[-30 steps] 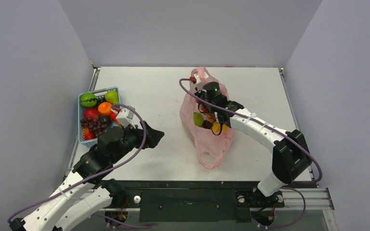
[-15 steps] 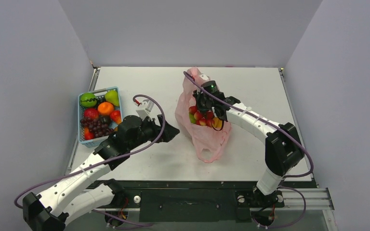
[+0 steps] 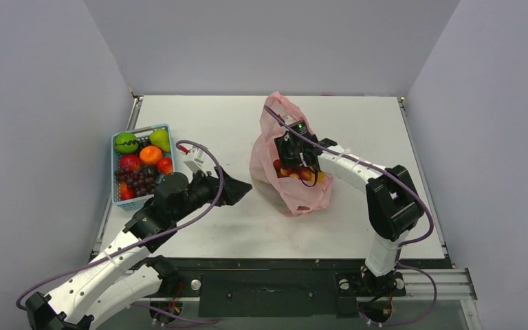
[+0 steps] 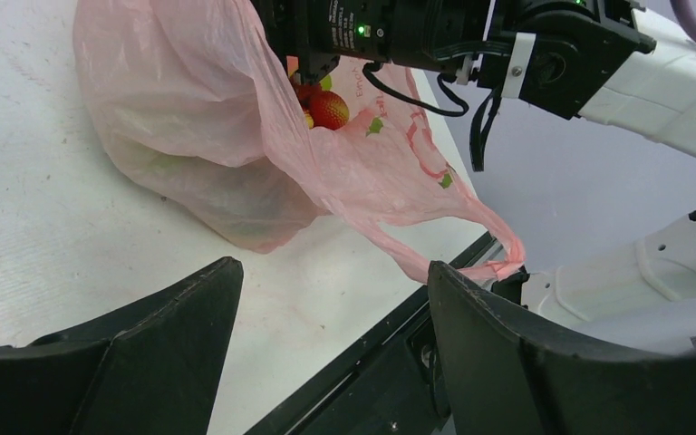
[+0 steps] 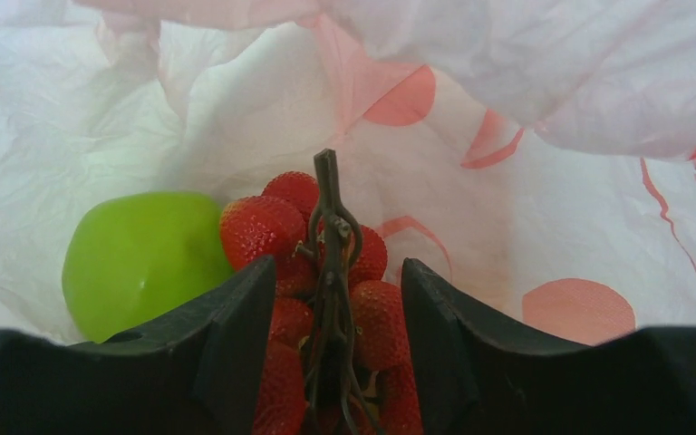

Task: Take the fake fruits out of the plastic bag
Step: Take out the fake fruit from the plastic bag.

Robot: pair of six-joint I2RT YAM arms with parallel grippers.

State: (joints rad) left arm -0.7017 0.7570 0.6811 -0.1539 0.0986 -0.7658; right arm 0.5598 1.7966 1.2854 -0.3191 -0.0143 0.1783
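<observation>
The pink plastic bag [image 3: 295, 196] lies at the table's middle, its mouth lifted to the left. My right gripper [image 3: 290, 161] is inside that mouth. In the right wrist view its jaws stand open [image 5: 337, 272] on either side of a cluster of red fake fruits [image 5: 276, 222] on a brown stem. A green apple [image 5: 136, 258] lies just left of the cluster. My left gripper [image 3: 244, 187] hangs open and empty over the table left of the bag [image 4: 199, 118]. From the left wrist view, red fruit [image 4: 328, 107] shows in the bag's mouth.
A light-blue basket [image 3: 117, 199] with several other fruits stands at the table's left edge. The bag's knotted handle [image 4: 498, 258] trails toward the table's near edge, close to my left gripper's right finger. Grey walls enclose the table.
My right gripper has gone deeper into the bag and its jaws have opened. My left arm has swung from the basket toward the bag. The bag has shifted.
</observation>
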